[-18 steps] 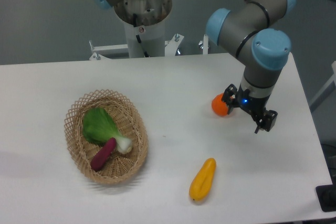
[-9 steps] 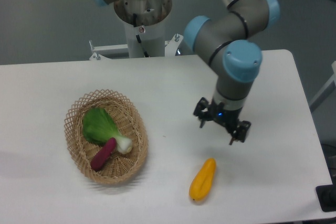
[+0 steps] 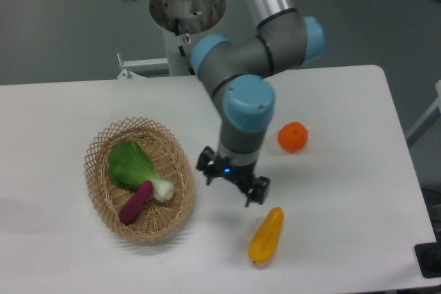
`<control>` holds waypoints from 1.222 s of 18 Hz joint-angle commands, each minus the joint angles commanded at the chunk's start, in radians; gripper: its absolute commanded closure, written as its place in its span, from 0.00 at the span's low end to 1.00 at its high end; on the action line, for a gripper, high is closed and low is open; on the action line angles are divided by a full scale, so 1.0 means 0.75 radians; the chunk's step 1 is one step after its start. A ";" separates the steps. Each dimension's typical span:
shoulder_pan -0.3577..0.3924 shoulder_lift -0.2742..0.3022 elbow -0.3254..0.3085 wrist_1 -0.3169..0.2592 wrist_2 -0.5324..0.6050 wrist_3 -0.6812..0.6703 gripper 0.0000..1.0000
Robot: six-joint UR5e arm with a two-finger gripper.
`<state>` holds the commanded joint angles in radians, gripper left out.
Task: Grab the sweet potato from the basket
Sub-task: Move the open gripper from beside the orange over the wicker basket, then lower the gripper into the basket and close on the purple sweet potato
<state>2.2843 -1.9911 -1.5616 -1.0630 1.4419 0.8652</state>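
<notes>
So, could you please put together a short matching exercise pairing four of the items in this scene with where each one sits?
Things:
1. sweet potato
2. green leafy vegetable
3. orange fruit
4. yellow vegetable

Places:
A. on the table, right of the arm
B. in the basket, nearer the front
C. on the table, below the gripper in the picture
D. in the basket, behind the purple-red one

Pairs: 1-B, 2-D, 3-A, 4-C

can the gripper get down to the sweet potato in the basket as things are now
Probably yes. The sweet potato lies uncovered in the basket, its upper end against the leafy green's stem; the gripper hangs just right of the rim.
</notes>
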 joint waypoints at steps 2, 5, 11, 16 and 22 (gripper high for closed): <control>-0.039 0.000 -0.008 -0.002 0.002 -0.031 0.00; -0.098 -0.008 -0.022 -0.008 0.006 -0.080 0.00; -0.190 -0.016 -0.112 -0.012 0.027 -0.100 0.00; -0.239 -0.069 -0.115 -0.002 0.063 -0.168 0.00; -0.266 -0.117 -0.094 0.000 0.067 -0.209 0.00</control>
<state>2.0847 -2.0785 -1.6322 -1.0630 1.4926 0.7087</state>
